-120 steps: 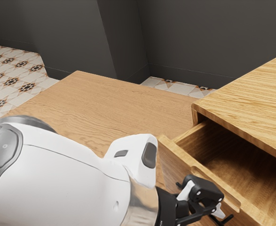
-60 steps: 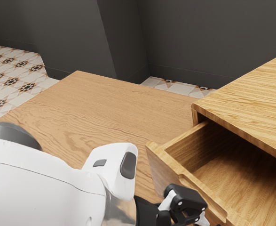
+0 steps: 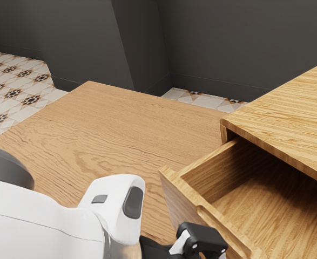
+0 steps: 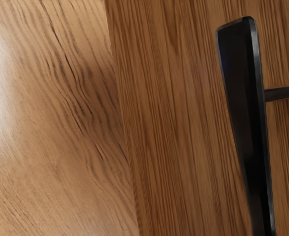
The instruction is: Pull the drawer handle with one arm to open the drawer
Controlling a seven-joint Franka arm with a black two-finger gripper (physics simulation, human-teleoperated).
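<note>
1 drawer [image 3: 177, 202]: open, standing well out of its cabinet [image 3: 288, 113], over the wooden surface [image 3: 104, 129]. 1 dark handle [image 4: 243, 123]: on the drawer front, close before your hand. Jaws: low at the drawer front; they grasp the handle.

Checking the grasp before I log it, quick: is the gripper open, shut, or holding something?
Gripper: holding the dark drawer handle. It sits low against the front of the open drawer, cut off at the exterior view's lower edge.
</note>
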